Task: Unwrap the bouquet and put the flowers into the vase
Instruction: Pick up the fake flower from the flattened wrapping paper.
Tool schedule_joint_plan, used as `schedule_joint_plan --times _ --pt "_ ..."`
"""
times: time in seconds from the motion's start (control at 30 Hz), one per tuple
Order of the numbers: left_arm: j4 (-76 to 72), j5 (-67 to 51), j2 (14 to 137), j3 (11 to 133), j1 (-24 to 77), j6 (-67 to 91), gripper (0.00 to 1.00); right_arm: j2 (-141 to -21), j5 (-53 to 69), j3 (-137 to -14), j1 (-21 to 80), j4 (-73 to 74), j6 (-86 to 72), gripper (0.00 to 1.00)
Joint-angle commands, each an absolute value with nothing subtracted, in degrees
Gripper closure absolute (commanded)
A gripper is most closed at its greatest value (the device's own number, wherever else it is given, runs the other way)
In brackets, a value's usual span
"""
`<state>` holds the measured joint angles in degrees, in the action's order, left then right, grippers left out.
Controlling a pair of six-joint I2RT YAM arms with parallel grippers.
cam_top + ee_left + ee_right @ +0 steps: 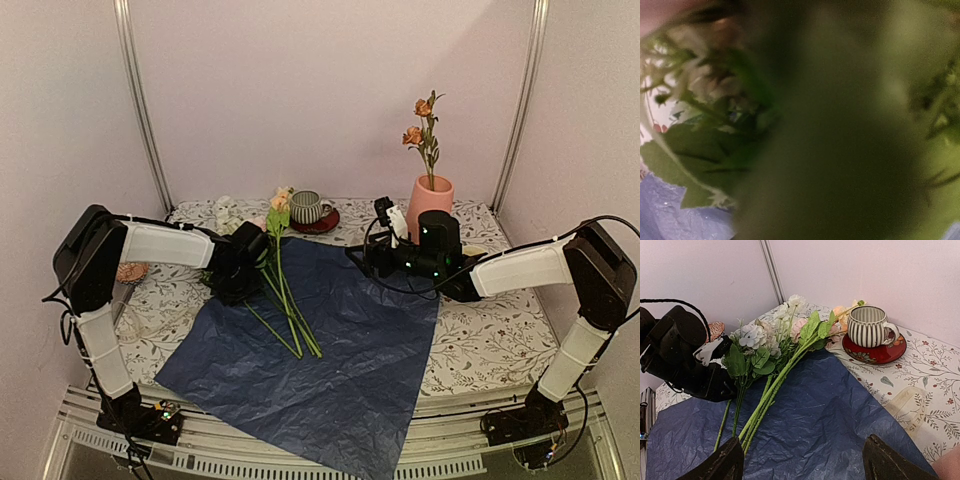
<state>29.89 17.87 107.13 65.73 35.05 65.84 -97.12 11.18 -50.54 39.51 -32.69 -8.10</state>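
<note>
Our left jaws sit buried among the flowers (pixel 776 371) on the blue paper (pixel 345 350); we cannot tell their grip. At three o'clock, our right jaws stand wide, empty.

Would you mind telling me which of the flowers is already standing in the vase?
The orange-bloomed stem, upright in the salmon-pink vase; the other flowers lie on the blue paper.

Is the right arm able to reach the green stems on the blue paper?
Probably yes. Its open fingers face the stems across bare blue paper, nothing between. The left arm is at the leafy end, though, so they might bump.
</note>
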Motion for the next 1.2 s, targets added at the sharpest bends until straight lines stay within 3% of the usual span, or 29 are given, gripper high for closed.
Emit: schedule_joint_plan --times 0.0,0.2,0.43,0.9,1.17 --pt "33.2 19.3 108.8 66.6 34.0 68.2 0.68 -96.3 11.9 -49.8 39.8 -34.6 -7.9 0.16" --pt "33.2 17.9 110.8 67.3 33.8 68.3 0.75 -96.3 12.4 -49.9 39.8 -34.7 -8.1 0.16" --pt "37.0 19.8 110.1 68.2 33.8 70.8 0.96 -96.2 12.5 -49.7 39.8 -34.8 -8.1 0.16" --pt "53.8 33.6 104.2 74.9 37.3 78.0 0.97 -96.6 13.4 -50.0 39.8 -34.8 -8.3 0.17" --pt "77.2 45.1 108.7 84.8 43.0 92.3 0.95 -96.7 13.6 -50.0 39.8 -34.8 -8.3 0.17"
